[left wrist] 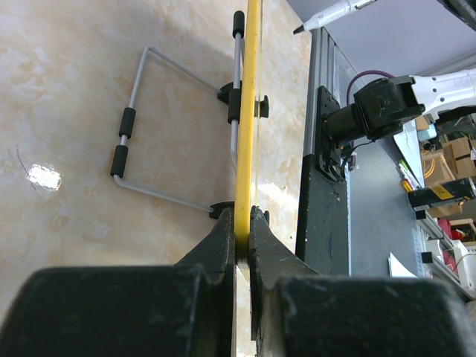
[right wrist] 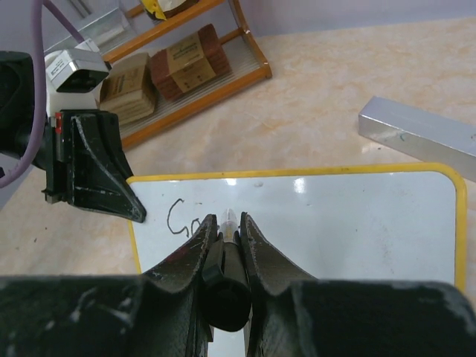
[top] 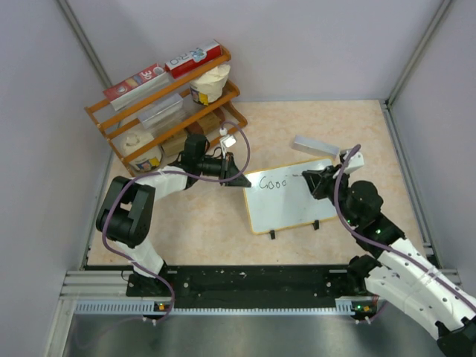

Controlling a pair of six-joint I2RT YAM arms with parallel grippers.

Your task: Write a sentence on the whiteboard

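Whiteboard point(top: 286, 212) stands tilted on the table point(top: 201, 219) between your arms, long side left-right. Your left gripper point(top: 241, 180) pinches its left edge; your right gripper point(top: 311, 181) pinches the marker point(right wrist: 227, 282) at the sentence's point(top: 272, 183) end, blank board rightward.

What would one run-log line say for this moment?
left gripper: shut on whiteboard | right gripper: shut on marker | sentence: first word partly written

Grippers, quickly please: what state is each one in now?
Left gripper: jaws closed on the whiteboard edge.
Right gripper: jaws closed on a black marker.
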